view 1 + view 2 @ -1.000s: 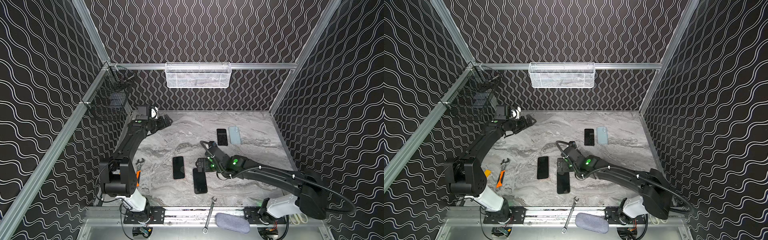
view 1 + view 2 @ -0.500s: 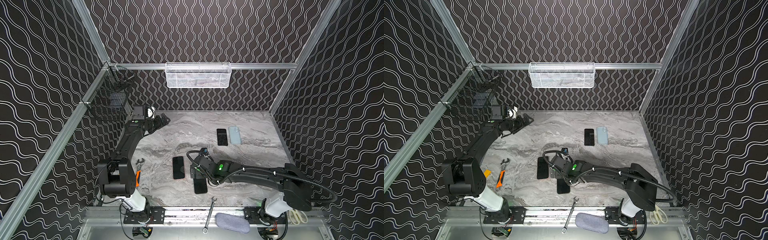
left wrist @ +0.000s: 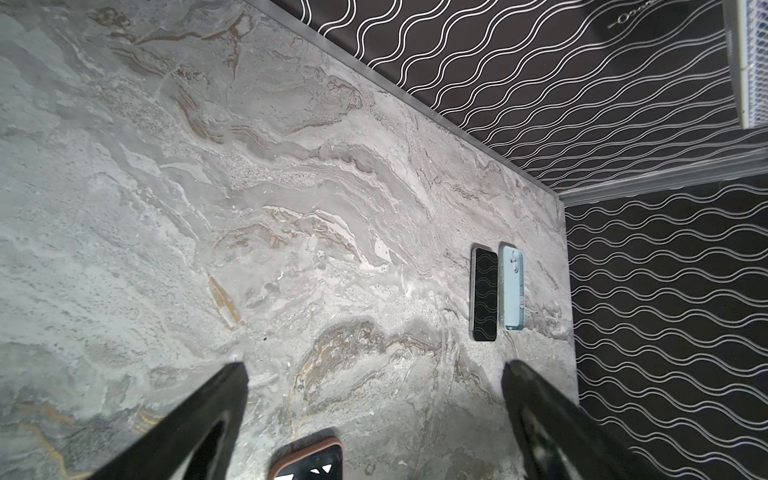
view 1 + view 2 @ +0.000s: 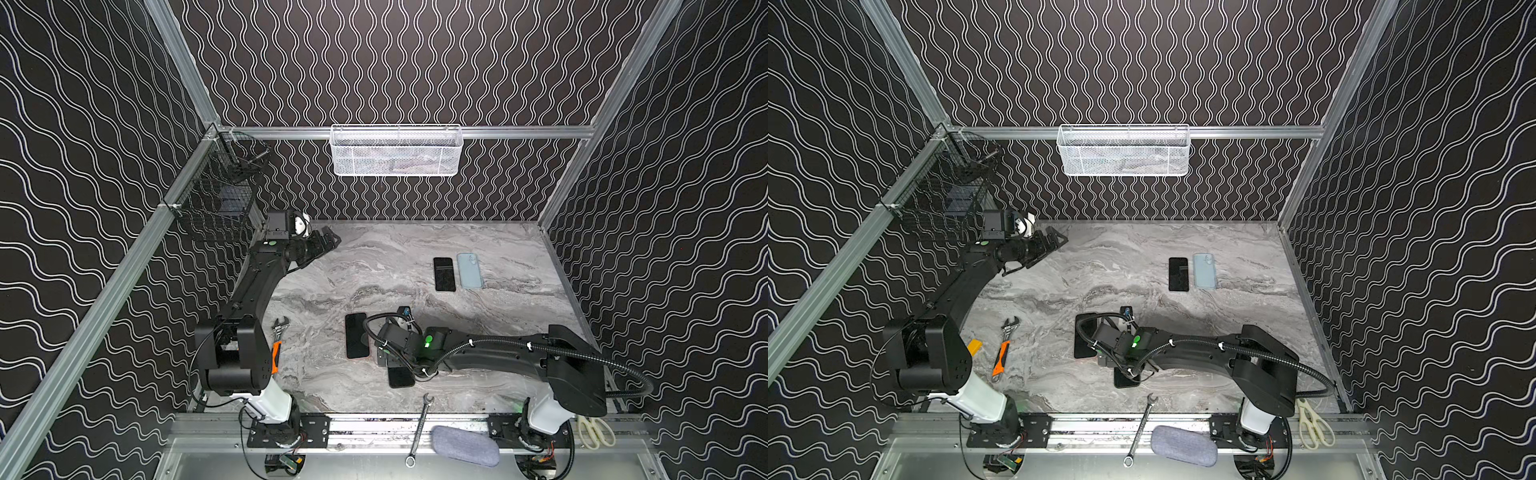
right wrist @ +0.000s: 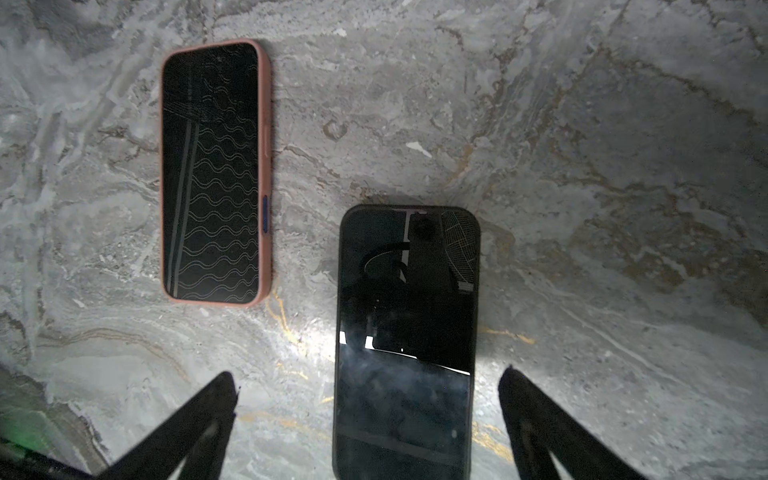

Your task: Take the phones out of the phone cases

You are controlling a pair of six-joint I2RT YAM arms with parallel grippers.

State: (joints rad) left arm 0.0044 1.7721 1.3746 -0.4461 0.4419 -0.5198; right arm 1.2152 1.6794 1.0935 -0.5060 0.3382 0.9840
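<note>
A phone in a pink case (image 5: pixel 214 174) lies screen up at the front middle of the marble table, seen in both top views (image 4: pixel 356 336) (image 4: pixel 1082 343). Beside it lies a dark phone with a black rim (image 5: pixel 405 332), partly hidden under my right arm in a top view (image 4: pixel 401 376). My right gripper (image 5: pixel 368 378) hangs open over this dark phone, a finger on each side, touching nothing. My left gripper (image 4: pixel 328 241) (image 3: pixel 374 368) is open and empty at the back left. A corner of the pink case (image 3: pixel 309 461) shows between its fingers.
A bare black phone (image 4: pixel 444 274) and a light blue case (image 4: pixel 469 270) lie side by side at the back right. An orange-handled wrench (image 4: pixel 276 345) lies front left. A spanner (image 4: pixel 419 430), a grey pouch (image 4: pixel 464 445) and scissors (image 4: pixel 594 430) rest on the front rail. A white basket (image 4: pixel 397 151) hangs on the back wall.
My right arm has swung left and toward the front, bringing its open gripper over the dark phone. The left arm has hardly moved.
</note>
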